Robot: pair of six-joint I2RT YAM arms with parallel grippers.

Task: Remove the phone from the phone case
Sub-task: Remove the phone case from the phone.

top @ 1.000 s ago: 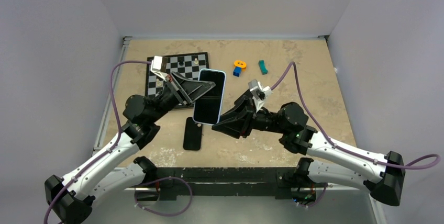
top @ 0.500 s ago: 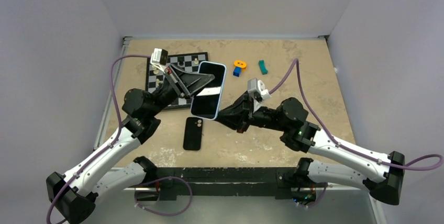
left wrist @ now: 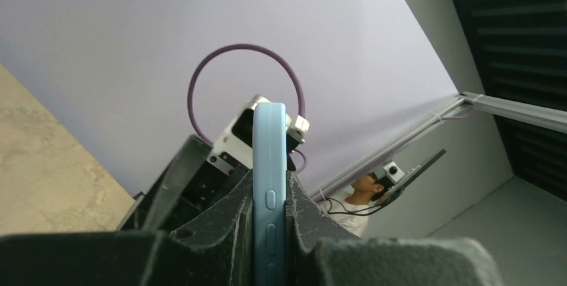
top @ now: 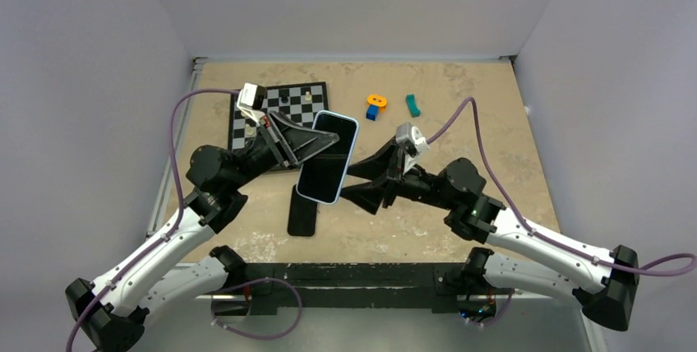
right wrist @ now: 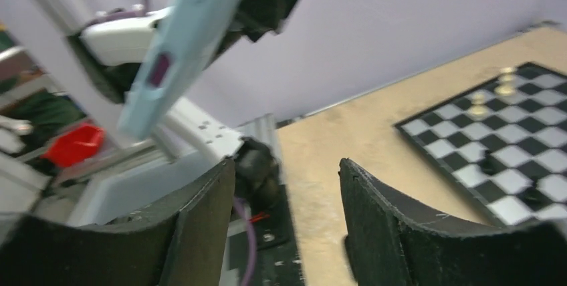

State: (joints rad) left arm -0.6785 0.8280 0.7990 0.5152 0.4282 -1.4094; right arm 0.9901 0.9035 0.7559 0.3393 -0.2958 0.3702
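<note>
The right gripper (top: 355,186) had drawn back from the phone case (top: 348,157) and hung wide open, empty, just right of it; the left gripper (top: 316,140) stayed clamped on the case, held aloft. The phone (top: 327,163) seemingly remained inside, so no extraction yet. Only the left wrist view showed the case's side buttons (left wrist: 270,199).

The phone case (top: 329,159) is pale blue around a black face. The chessboard (top: 279,105) is black-and-white checked, the desk (top: 468,89) mottled beige (darker blotches throughout), the cable (left wrist: 244,47) purple. There is an orange block (top: 376,99), a blue block (top: 372,113) and a teal block (top: 413,105).
</note>
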